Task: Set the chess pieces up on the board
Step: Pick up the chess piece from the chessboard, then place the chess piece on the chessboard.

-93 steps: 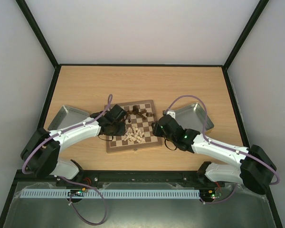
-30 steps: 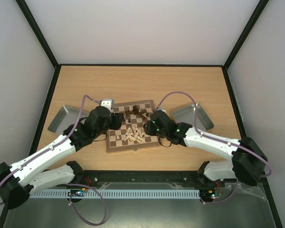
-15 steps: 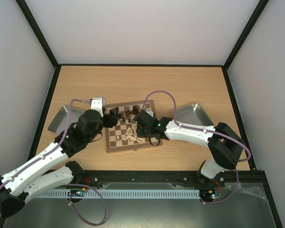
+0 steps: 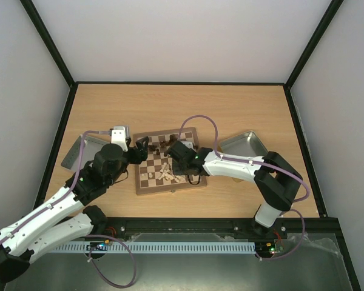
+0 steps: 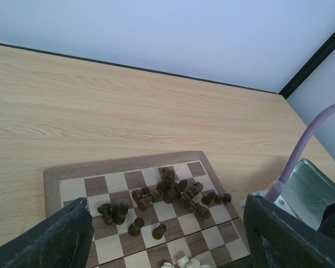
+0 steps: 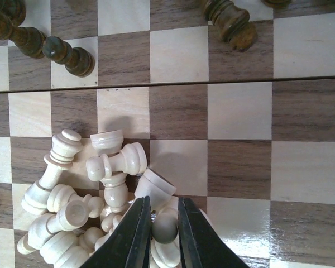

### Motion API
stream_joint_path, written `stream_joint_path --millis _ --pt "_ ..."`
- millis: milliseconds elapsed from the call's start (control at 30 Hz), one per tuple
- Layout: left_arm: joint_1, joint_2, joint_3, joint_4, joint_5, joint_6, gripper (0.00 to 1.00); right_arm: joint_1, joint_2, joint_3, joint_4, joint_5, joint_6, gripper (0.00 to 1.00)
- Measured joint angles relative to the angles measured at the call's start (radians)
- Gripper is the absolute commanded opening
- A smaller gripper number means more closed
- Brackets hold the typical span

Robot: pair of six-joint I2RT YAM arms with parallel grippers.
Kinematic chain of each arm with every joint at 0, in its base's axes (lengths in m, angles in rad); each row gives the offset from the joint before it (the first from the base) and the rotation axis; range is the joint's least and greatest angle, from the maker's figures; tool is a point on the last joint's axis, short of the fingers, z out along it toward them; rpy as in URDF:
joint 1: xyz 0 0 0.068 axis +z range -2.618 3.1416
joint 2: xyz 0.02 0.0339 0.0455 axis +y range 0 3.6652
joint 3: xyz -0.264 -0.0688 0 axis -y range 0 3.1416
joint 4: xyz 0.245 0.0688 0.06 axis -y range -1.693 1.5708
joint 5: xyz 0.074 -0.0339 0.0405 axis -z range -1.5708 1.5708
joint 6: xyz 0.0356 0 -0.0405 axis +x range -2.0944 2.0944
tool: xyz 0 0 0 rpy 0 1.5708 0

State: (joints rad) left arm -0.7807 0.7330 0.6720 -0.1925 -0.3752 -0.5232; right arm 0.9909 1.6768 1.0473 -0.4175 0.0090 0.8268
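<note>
The board (image 4: pixel 170 188) lies mid-table. A loose heap of dark chess pieces (image 4: pixel 173 142) lies toppled on its far half, and a heap of cream chess pieces (image 4: pixel 165 172) on its near half. My left gripper (image 4: pixel 142 147) hovers at the board's far-left corner. It is open wide, with the dark pieces (image 5: pixel 173 192) and the board (image 5: pixel 123 164) beyond its jaws and nothing between them. My right gripper (image 6: pixel 164 231) points down into the cream heap (image 6: pixel 84 206), its fingers (image 6: pixel 138 237) closed on the round head of one cream piece (image 6: pixel 165 228).
A grey metal tray (image 4: pixel 77 151) sits left of the board and another (image 4: pixel 246 145) to its right, also seen as a tray (image 5: pixel 315 184) in the left wrist view. A purple cable (image 5: pixel 301 148) arcs past it. Two dark pieces (image 6: pixel 61 50) lie near the cream heap.
My right arm has reached left over the board and its jaws have closed around a cream piece in the heap. My left gripper has drawn back to the board's far-left corner and opened wider.
</note>
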Motion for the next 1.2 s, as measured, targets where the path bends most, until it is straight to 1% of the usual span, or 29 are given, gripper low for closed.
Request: stream_joint_path --millis 133,200,267,500,633,933,1200 --pt "0.0 0.002 -0.002 0.0 0.0 -0.001 0.76 0.0 0.001 0.001 -0.002 0.006 0.004 0.14" --pt "0.0 0.002 -0.002 0.0 0.0 0.0 0.76 0.0 0.001 0.001 -0.002 0.006 0.004 0.1" --pt "0.0 0.003 -0.002 0.0 0.0 0.0 0.76 0.0 0.001 0.001 -0.001 0.005 0.005 0.08" --pt "0.0 0.009 -0.002 0.0 0.0 0.0 0.76 0.0 -0.007 0.001 0.003 0.022 0.013 0.08" --pt "0.0 0.013 -0.002 0.0 0.0 0.0 0.76 0.0 -0.048 -0.008 0.01 0.055 0.029 0.08" --pt "0.0 0.036 -0.002 0.0 0.001 0.0 0.76 0.0 -0.22 -0.114 0.016 0.221 0.111 0.09" --pt "0.0 0.059 -0.002 0.0 0.002 0.0 0.76 0.0 -0.223 -0.188 -0.003 0.243 0.173 0.09"
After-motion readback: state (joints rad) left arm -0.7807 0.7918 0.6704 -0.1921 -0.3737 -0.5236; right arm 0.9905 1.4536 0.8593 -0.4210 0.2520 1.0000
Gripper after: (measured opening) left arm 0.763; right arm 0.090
